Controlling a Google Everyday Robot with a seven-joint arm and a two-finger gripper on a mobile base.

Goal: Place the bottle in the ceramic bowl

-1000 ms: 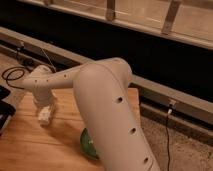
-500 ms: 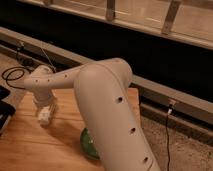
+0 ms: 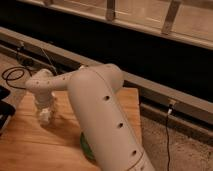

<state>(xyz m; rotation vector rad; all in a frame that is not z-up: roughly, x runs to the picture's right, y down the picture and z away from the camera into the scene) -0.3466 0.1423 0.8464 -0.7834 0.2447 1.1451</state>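
Cables lie on both sides of the scene. A black cable [image 3: 11,75] loops on the floor beyond the far left corner of the table [image 3: 40,150], and a thin cord [image 3: 167,135] runs down from a small plug at the wall on the right, across the speckled floor [image 3: 190,150]. A dark object [image 3: 4,112] sits at the left edge of view, just beside the table; what it is cannot be told. A pale ledge [image 3: 165,92] crosses behind the table, with a dark band and a window frame above it.

The arm [image 3: 105,115] takes up the middle of the view. Its thick white link rises from the lower right, bends at a rounded elbow over the table's far edge, and a thinner link reaches left to a wrist that turns straight down. This thick link stands in front of the bowl [image 3: 85,147], so only a green sliver of the bowl shows at the link's left side, on the near part of the table.

The gripper [image 3: 45,112] hangs below the wrist, pointing down over the left part of the table. The bottle [image 3: 46,119] shows as a small whitish shape right at the gripper's lower end, close above or on the wood, well to the left of the bowl and outside it. Whether the gripper is clamped on the bottle or standing loose around it cannot be told.
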